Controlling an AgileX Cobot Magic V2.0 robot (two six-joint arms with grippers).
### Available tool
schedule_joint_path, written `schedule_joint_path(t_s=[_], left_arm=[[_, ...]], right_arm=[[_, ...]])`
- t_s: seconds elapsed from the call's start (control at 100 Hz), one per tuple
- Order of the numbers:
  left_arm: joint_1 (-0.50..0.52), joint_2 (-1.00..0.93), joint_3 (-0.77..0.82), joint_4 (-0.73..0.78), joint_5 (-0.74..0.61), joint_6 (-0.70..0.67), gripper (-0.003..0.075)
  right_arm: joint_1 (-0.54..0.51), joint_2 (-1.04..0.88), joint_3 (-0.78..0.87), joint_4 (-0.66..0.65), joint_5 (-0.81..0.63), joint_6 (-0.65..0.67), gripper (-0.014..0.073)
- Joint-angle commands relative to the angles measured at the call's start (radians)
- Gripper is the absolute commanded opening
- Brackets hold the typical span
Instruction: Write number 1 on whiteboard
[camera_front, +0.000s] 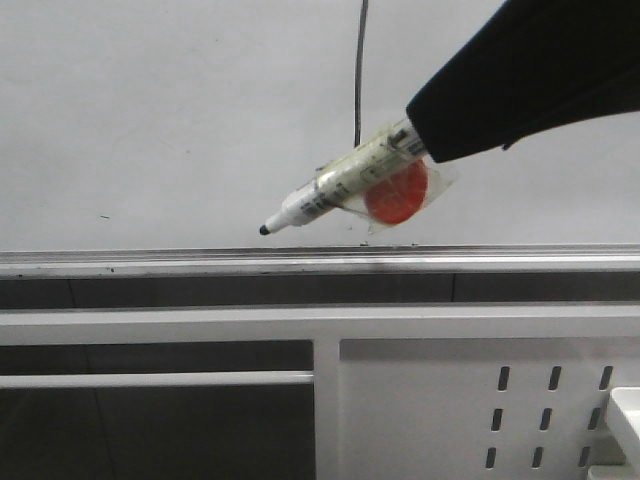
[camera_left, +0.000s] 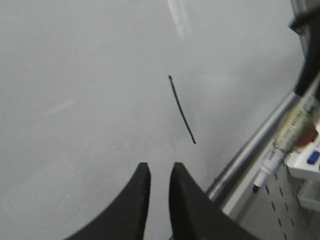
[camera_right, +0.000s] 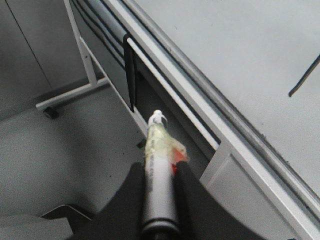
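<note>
1. The whiteboard (camera_front: 180, 120) fills the upper part of the front view, pale and glossy, with a silver rail (camera_front: 200, 262) along its lower edge.
2. Below the rail sits a white metal panel (camera_front: 440, 410) with rows of slotted holes.
3. The right end effector (camera_front: 425, 140) enters from the upper right of the front view, its dark fingers clamped on a white marker pen (camera_front: 330, 190).
4. The marker pen is tilted, its black tip (camera_front: 264, 229) pointing down and to the left, just above the rail; whether the tip touches the board cannot be told. Clear tape and an orange-red disc (camera_front: 396, 194) are fixed to the barrel.
5. The left end effector (camera_left: 159, 175) faces the board with its fingers slightly apart, gripping nothing.
6. The number 1 (camera_left: 181, 110) is a thin, slightly curved black stroke on the whiteboard, above and behind the pen in the front view.
</note>
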Motion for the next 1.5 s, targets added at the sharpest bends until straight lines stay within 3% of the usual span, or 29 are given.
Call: schedule_joint_path(t_s=[0.0, 0.06, 0.13, 0.47, 0.62, 1.08, 1.15, 1.2, 1.25, 1.49], left_arm=[[-0.003, 0.03, -0.029, 0.142, -0.075, -0.031, 0.0242], [-0.003, 0.057, -0.029, 0.19, -0.113, -0.031, 0.0344], [-0.003, 0.094, -0.044, 0.188, -0.102, -0.051, 0.0391], [-0.078, 0.366, -0.157, 0.23, -0.083, -0.077, 0.0386], [-0.08, 0.454, -0.169, 0.148, -0.23, -0.077, 0.0386], [-0.08, 0.519, -0.169, 0.101, -0.294, -0.077, 0.0384], [-0.08, 0.519, -0.169, 0.101, -0.294, -0.077, 0.0307], [-0.08, 0.519, -0.169, 0.101, -0.294, -0.077, 0.0171], [-0.08, 0.519, -0.169, 0.101, -0.294, -0.077, -0.0025], [-0.08, 0.519, -0.169, 0.087, -0.294, -0.077, -0.002]], right_arm=[[0.001, 0.02, -0.079, -0.004, 0.01, -0.008, -0.0069], [0.001, 0.046, -0.117, -0.005, 0.08, -0.008, -0.0069], [0.001, 0.081, -0.171, -0.005, 0.162, -0.008, -0.0069], [0.001, 0.211, -0.354, -0.046, 0.28, -0.008, -0.0069], [0.011, 0.235, -0.407, -0.047, 0.325, -0.008, -0.0069], [0.073, 0.237, -0.426, -0.052, 0.294, -0.008, -0.0069], [0.073, 0.237, -0.426, -0.052, 0.294, -0.008, -0.0069], [0.073, 0.237, -0.426, -0.052, 0.294, -0.008, -0.0069], [0.073, 0.237, -0.426, -0.052, 0.294, -0.008, -0.0069], [0.073, 0.237, -0.426, -0.052, 0.272, -0.008, -0.006]])
